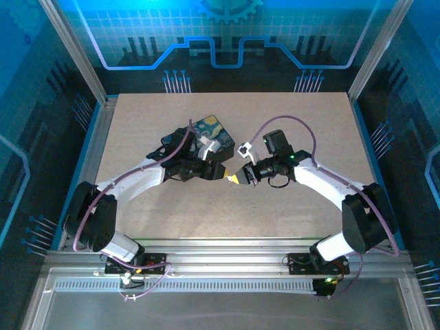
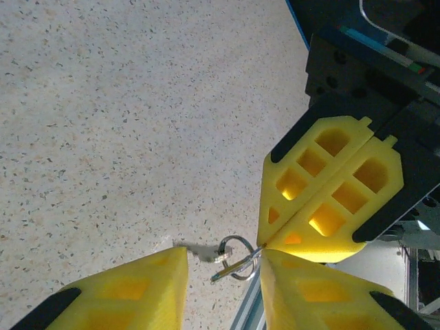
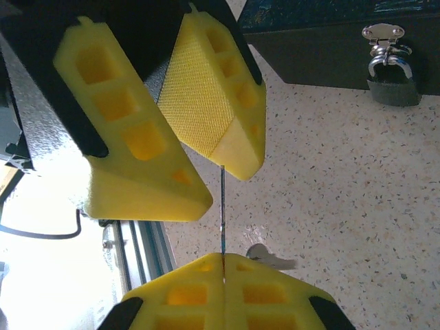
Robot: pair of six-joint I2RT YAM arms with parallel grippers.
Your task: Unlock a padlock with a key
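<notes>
Your left gripper (image 2: 224, 265) has its jaws released, flanking the key (image 2: 227, 269) at six o'clock of its wrist view; the right gripper (image 3: 223, 265) has its jaws clenched on that key. Likely a handover — close left squarely before right lets go. The padlock (image 3: 392, 86) hangs on the tin (image 3: 323, 51), at one o'clock.

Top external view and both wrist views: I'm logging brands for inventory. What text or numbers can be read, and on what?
None is readable. The tin carries only a swirl painting; the padlock and the key show no legible stamp; the backdrop has graphics, no letters.
</notes>
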